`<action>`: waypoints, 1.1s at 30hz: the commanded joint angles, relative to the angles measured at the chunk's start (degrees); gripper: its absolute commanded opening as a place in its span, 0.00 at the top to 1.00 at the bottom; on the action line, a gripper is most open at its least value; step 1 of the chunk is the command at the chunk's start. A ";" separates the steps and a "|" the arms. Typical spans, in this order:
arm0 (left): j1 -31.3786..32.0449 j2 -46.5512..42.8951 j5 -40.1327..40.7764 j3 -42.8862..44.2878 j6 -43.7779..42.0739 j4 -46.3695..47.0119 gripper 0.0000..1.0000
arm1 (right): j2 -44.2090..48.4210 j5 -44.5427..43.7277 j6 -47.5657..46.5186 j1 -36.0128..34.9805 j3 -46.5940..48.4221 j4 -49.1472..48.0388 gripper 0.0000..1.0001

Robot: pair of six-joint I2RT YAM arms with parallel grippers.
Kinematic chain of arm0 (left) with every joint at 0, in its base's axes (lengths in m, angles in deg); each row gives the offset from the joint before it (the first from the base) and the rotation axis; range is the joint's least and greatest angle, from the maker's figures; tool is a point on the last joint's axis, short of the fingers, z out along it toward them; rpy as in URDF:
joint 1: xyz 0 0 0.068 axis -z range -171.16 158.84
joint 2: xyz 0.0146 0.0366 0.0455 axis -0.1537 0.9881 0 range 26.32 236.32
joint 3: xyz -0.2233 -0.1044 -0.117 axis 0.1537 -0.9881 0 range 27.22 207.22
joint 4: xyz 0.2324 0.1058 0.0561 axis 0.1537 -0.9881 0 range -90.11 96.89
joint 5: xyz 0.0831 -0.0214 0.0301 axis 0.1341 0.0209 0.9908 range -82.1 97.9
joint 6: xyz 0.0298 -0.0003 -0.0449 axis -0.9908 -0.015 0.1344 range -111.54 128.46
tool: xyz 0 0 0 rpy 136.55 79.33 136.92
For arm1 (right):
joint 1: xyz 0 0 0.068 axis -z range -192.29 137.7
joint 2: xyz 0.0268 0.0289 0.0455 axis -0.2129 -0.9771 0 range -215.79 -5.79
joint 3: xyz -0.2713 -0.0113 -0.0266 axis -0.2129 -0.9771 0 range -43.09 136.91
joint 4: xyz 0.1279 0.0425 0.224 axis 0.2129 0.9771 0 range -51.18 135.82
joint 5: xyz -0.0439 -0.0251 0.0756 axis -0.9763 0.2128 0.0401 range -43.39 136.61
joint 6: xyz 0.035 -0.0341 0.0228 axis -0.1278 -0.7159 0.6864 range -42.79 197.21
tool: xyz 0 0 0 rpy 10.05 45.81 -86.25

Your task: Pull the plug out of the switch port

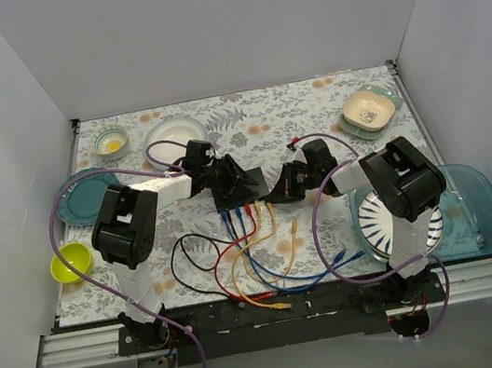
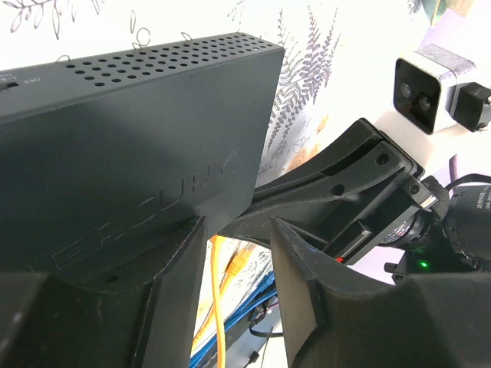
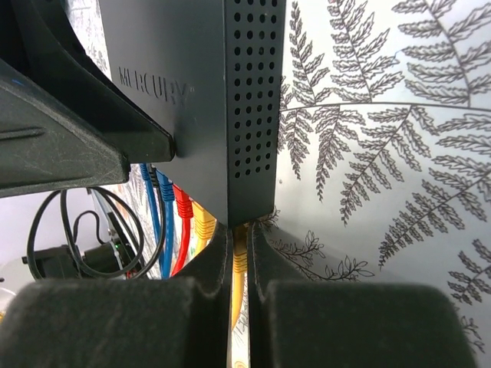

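Matte black switch, perforated dot grid. Yellow plug, red cable, blue cable. White bench, grey fern and orange flower print. Lime bowl, teal plate, blue-striped plate.

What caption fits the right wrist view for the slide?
Right gripper closed at the yellow plug at the corner of the black switch, beside a red cable and blue cables.

A robot test cell in a lab rather than a home. Plain white panels close in the table on three sides. A network switch sits mid-table with coloured patch cables plugged into it. Nearer than the switch, an aluminium rail carries two robot arms. Bowls and plates are staged around the switch on a floral cloth, like props.
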 commanded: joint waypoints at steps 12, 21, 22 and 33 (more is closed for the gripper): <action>-0.12 -2.54 -2.06 -7.00 0.79 -0.73 0.60 | -1.88 2.52 -0.30 0.01 -2.74 9.32 0.99; 1.90 -6.07 -4.26 -11.06 3.95 4.12 0.59 | -2.32 0.94 -2.33 0.01 0.52 12.75 0.99; 1.99 -5.54 -4.61 -10.79 4.04 4.21 0.59 | -2.32 0.94 -2.59 0.10 0.52 12.93 0.99; 2.43 0.53 1.09 -6.92 4.83 1.04 0.60 | 0.05 2.08 -8.39 -0.34 -0.80 19.78 0.99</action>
